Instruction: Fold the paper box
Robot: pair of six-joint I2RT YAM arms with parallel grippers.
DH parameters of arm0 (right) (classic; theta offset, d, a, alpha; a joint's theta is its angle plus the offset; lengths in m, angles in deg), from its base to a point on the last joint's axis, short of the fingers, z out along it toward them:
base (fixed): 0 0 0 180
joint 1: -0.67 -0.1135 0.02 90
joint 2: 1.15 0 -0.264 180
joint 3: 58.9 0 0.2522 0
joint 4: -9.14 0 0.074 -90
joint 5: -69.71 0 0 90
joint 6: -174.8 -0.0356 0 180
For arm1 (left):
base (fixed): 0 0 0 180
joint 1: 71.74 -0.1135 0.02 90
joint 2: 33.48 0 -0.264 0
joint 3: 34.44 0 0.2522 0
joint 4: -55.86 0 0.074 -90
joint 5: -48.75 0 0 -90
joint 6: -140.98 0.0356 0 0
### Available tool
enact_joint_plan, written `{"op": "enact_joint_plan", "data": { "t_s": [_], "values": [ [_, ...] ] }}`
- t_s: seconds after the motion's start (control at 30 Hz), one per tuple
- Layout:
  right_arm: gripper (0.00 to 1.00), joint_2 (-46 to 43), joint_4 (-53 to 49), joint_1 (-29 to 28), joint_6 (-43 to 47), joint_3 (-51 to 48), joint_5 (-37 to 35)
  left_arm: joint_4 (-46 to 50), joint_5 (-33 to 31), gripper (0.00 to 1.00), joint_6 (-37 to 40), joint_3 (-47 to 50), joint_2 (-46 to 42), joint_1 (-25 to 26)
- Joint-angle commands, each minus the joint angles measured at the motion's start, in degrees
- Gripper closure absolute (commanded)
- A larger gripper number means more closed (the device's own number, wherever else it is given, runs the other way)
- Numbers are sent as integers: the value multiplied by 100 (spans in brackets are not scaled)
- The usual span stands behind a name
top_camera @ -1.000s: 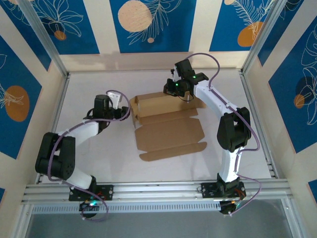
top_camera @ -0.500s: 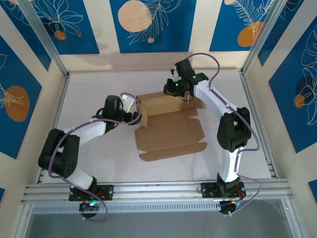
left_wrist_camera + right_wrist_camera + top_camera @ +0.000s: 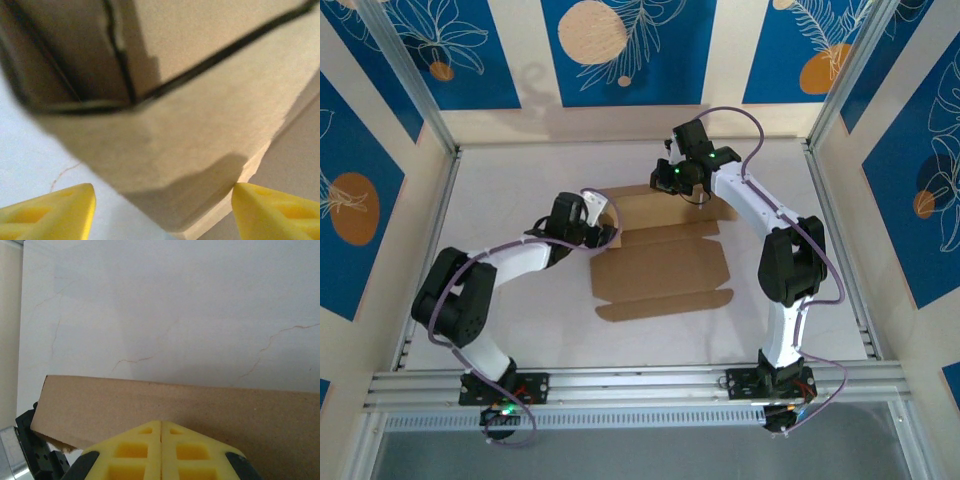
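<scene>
The white tabletop (image 3: 510, 165) carries everything. The paper box (image 3: 665, 265) lies about midway between its left and right edges, a little nearer the far edge than the near one. The box is half made. Its far part has walls standing up into a shallow tray, while the large lid panel with its side flaps lies flat on the tabletop, pointing toward the near edge. That layout probably suits the work: the flat lid stays out of the way while the tray walls are formed first.

The right arm reaches over from the right side to the tray's far wall. The right gripper (image 3: 682, 183) is clenched there, its yellow fingers (image 3: 135, 450) pressed together at the edge of a brown panel (image 3: 210, 407). Whether cardboard is nipped between them or only pushed on cannot be told. Either way, it looks meant to steady the far wall so the box does not slide.

The left arm comes in from the left edge. The left gripper (image 3: 594, 211) is spread, with the tray's left corner (image 3: 190, 145) between its fingertips (image 3: 60, 210) and nothing grasped. My reading is that it is lining up to take or tuck the left side wall.
</scene>
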Motion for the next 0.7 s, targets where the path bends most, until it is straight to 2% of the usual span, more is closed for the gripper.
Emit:
{"op": "enact_joint_plan", "data": {
  "t_s": [0.0, 0.17, 0.33, 0.4, 0.53, 0.67],
  "values": [
    [91, -134, -100, -90, -36, 139, 109, -293, -555, 34, -115, -155, 109, 101],
    [92, -141, -71, -119, -88, 131, 74, -417, -900, 48, -149, -92, 194, 136],
    [92, -111, -36, -153, -162, 99, 124, -717, -1095, 57, -130, 8, 246, 160],
    [92, -76, -55, -152, -149, 116, 159, -944, -935, 56, -77, 56, 232, 160],
    [92, 91, -241, -112, -22, 292, 326, -1609, -656, 41, 174, 256, 241, 160],
    [92, 193, -395, -27, 140, 411, 532, -1857, -376, 37, 601, 221, 380, 119]
  ]
}}
